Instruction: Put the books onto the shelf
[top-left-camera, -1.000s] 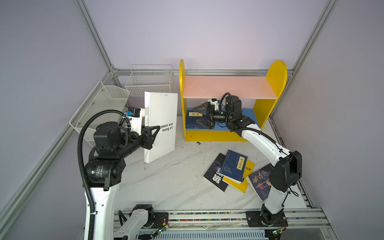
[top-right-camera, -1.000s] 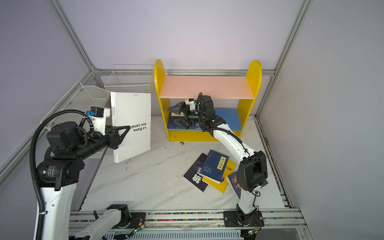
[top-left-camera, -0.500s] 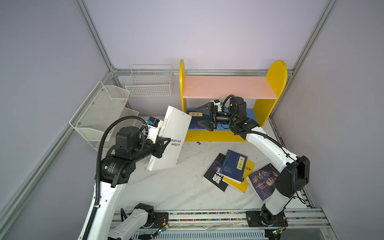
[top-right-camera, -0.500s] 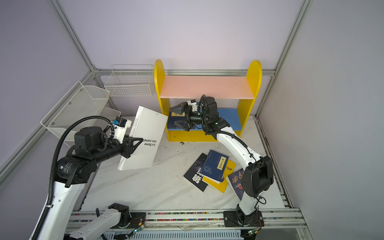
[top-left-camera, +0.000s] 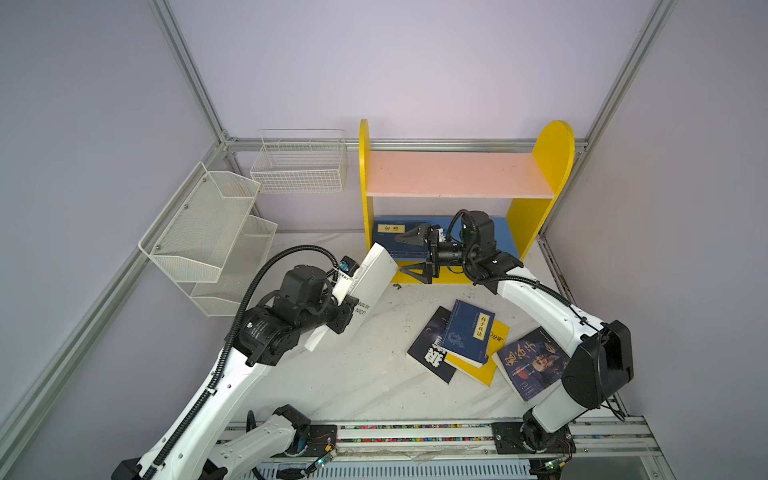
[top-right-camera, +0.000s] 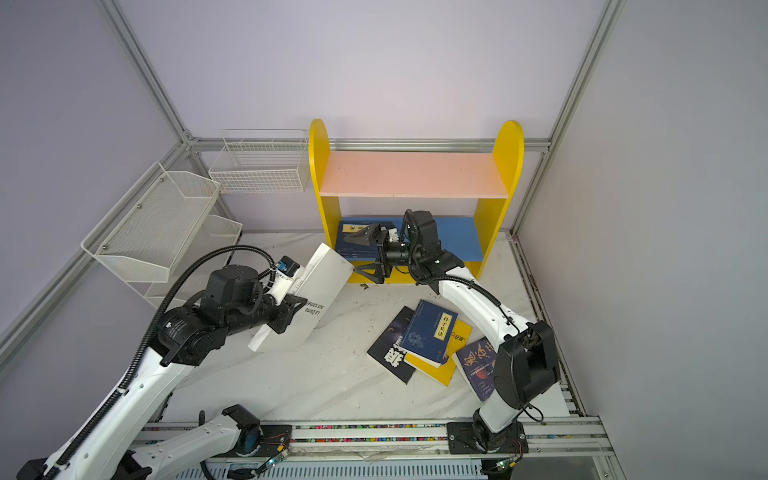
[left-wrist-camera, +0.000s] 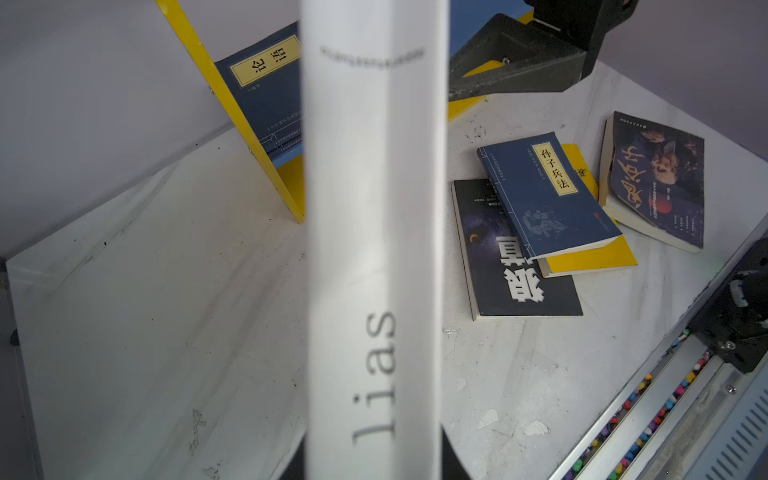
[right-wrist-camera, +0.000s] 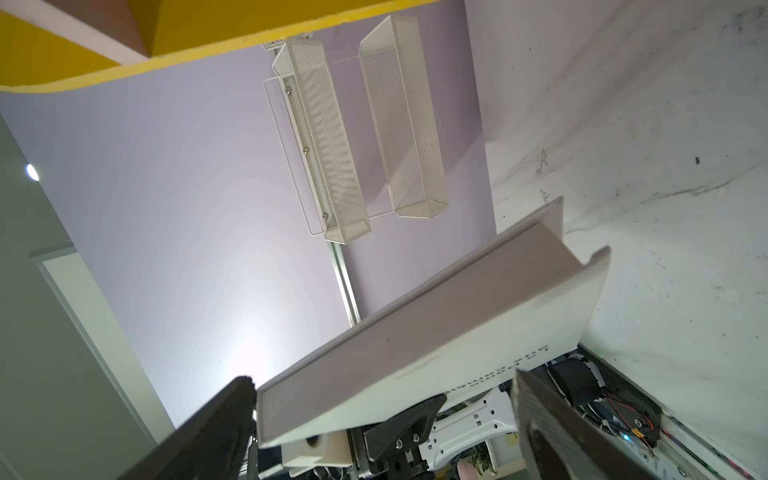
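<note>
In both top views my left gripper (top-left-camera: 348, 306) (top-right-camera: 296, 300) is shut on the lower part of the large white book (top-left-camera: 372, 282) (top-right-camera: 322, 286). The book leans with its top corner toward the shelf (top-left-camera: 457, 176) (top-right-camera: 411, 174). Its spine (left-wrist-camera: 374, 249) fills the middle of the left wrist view. My right gripper (top-left-camera: 400, 255) (top-right-camera: 351, 255) is open wide in front of the blue lower board, its mouth facing the book's top corner (right-wrist-camera: 436, 324). One navy book (top-left-camera: 390, 232) (left-wrist-camera: 266, 95) lies on the lower board. A navy book (top-left-camera: 467, 332), a black one (top-left-camera: 430, 353), a yellow one (top-left-camera: 486, 368) and a dark-blue one with a face (top-left-camera: 532, 361) lie on the table.
A white mesh rack (top-left-camera: 208, 232) hangs on the left wall and a white wire basket (top-left-camera: 299, 166) on the back wall beside the shelf. The arms' base rail (top-left-camera: 415, 432) runs along the table's front edge. The loose books overlap at the right, under my right arm.
My left arm has swung the white book from upright at the left to a lean right by the shelf. My right gripper has moved a little toward the front and down, still open.
</note>
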